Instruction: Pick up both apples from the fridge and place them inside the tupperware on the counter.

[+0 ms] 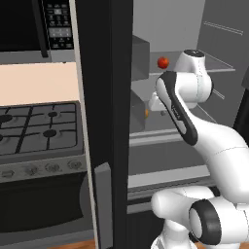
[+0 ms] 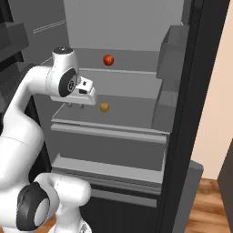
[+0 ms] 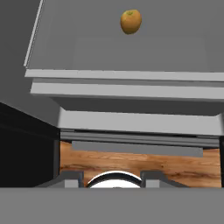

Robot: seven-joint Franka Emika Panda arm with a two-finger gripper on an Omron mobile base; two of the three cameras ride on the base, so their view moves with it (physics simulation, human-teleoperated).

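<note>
- Currently the fridge point(image 2: 136, 91) stands open, its thick black door swung aside; both apples sit inside, neither taken yet.
- Red apple point(image 2: 108, 60): on the upper shelf of the fridge, toward the front, resting free with nothing touching it.
- Yellow-orange apple point(image 2: 104, 107): on the fridge shelf below, nearer the front edge. In the hand view it point(image 3: 131, 21) lies alone on the flat grey shelf, well beyond the shelf's front lip.
- Gripper point(image 2: 75, 105): still outside, in front of the fridge, well short of the yellow-orange apple, pointing downward over the floor in front of the shelf. Fingers are spread open, with a wide gap between them. Nothing appears held.
- Judgement, step in hand: approach to the yellow-orange apple, the nearer of the two.
- Judgement, handling: each apple is likely light, firm and smooth, and round enough to roll if nudged on the bare shelf. Best hold is across the widest part, fingers on opposite sides, closing evenly and centred so it does not squirt out.
- Risk: an off-centre touch could push it deeper into the fridge.
</note>
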